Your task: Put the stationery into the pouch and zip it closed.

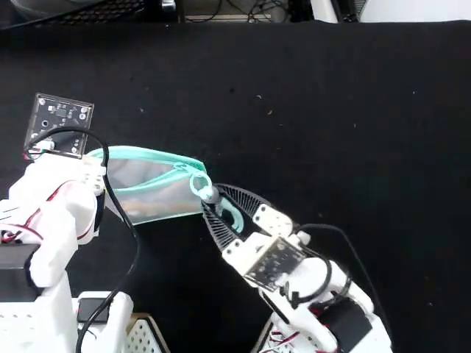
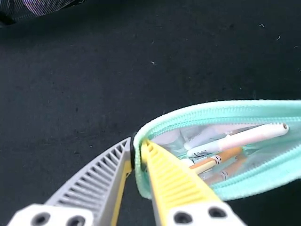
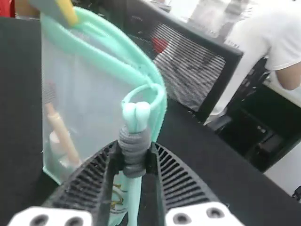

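The right claw (image 3: 134, 153) has two black plastic fingers, ribbed like combs on their outer sides. They are pressed together on the zipper pull (image 3: 133, 141), a short grey tab with a rounded, wrapped look. Above the tab a loop (image 3: 142, 100) of smooth mint cord curls up to the end of the zip.

Beyond the pull is the pouch (image 2: 263, 110), a flat, long bag held upright between the two arms. Its edges and zip band are mint fabric with fine teeth, and its side is a pale, see-through mesh. Inside lie a white pen (image 2: 244, 136) with a rounded cap and an orange pencil (image 2: 225, 155), side by side along the length of the bag. The mouth gapes at the end away from the pull.

At that far end the left claw (image 2: 137, 153) pinches the pouch's rim. One ribbed finger is grey and sits outside the bag; the other is yellow and lies over the opening, with the mint edge caught between their tips.

The counter is covered in matt black cloth flecked with lint.
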